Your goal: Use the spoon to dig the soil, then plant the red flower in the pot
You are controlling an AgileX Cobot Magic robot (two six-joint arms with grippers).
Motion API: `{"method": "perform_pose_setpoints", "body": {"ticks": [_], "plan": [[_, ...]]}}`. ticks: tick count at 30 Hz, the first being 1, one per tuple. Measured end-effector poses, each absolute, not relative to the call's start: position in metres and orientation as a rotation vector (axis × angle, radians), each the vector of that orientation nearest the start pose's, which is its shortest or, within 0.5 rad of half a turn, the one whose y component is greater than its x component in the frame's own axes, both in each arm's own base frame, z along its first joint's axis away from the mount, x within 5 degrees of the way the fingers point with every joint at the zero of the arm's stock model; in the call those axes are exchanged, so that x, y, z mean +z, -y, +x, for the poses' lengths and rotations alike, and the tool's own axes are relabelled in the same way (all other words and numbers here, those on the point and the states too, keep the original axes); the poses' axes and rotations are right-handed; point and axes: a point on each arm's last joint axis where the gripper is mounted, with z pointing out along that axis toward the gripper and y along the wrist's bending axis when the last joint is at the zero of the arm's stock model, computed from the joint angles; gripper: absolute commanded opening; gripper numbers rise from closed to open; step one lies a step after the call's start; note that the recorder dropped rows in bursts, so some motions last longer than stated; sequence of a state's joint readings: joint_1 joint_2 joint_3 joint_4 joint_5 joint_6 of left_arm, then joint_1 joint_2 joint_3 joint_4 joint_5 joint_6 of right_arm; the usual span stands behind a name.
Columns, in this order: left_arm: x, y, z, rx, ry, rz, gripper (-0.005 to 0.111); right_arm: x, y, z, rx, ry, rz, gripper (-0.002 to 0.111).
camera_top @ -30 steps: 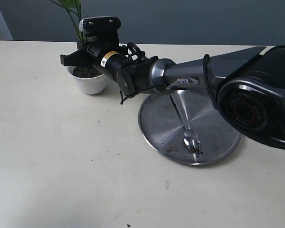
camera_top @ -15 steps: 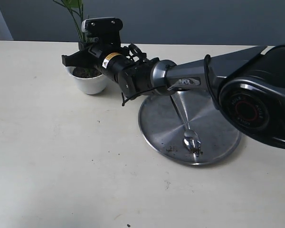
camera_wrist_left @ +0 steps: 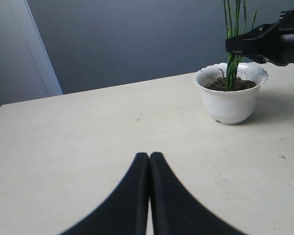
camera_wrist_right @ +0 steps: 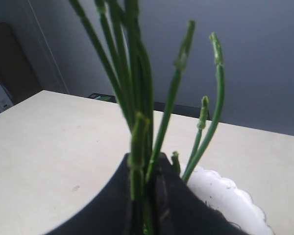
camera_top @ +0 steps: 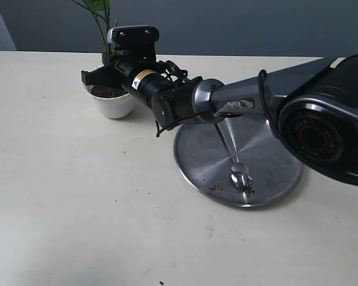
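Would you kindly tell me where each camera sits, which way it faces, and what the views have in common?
Exterior view: off the arms, looking down across the table at the steel plate, the spoon and the right arm.
Left wrist view: low over the table, facing the pot; the left gripper shows, shut.
Right wrist view: just above the pot, facing the flower stems; the right gripper is shut on them.
Shared: pot and stems appear in all three.

A pale cream bench point(camera_top: 77, 196) carries a white scalloped pot point(camera_top: 111, 102) near its far edge and a round steel plate point(camera_top: 274, 179) just to the pot's right, the two apart. Dark crumbs of dirt point(camera_top: 161, 282) dot the plate around the spoon's bowl.
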State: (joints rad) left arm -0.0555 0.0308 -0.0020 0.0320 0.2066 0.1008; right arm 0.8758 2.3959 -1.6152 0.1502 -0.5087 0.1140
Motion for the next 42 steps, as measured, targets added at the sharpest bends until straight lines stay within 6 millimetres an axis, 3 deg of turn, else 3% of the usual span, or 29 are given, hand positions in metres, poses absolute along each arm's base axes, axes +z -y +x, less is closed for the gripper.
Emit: {"method": "perform_pose_setpoints", "body": {"ticks": [26, 33, 36, 42], "plan": [[0.193, 0.003, 0.058, 0.062, -1.712, 0.156, 0.000, 0.124, -0.402, 0.344, 0.741, -1.764, -0.508, 0.000], [0.193, 0.003, 0.058, 0.062, -1.712, 0.156, 0.000, 0.118, -0.402, 0.342, 0.728, -1.844, -0.529, 0.035], [0.193, 0.003, 0.058, 0.062, -1.712, 0.156, 0.000, 0.108, -0.401, 0.340, 0.715, -1.887, -0.547, 0.038], [0.193, 0.003, 0.058, 0.062, -1.712, 0.156, 0.000, 0.108, -0.401, 0.339, 0.713, -1.896, -0.552, 0.038]]}}
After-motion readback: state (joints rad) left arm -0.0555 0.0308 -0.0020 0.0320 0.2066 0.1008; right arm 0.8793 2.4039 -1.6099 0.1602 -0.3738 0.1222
